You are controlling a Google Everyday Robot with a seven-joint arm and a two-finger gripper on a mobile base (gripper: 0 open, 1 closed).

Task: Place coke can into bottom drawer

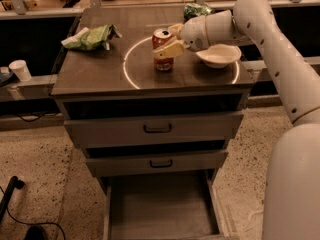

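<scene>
Worktop [100, 76] bearing a green snack bag [92, 37] at rear left and a white bowl [218, 55] at right, just beside the gripper [165, 41]. White cup [20, 70] on a ledge, far left.

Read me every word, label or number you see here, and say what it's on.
No text here reads clearly.
The coke can: label too blurred to read.
The green bag: print too blurred to read.
The tool, at the coke can on the cabinet top: no text visible.
</scene>
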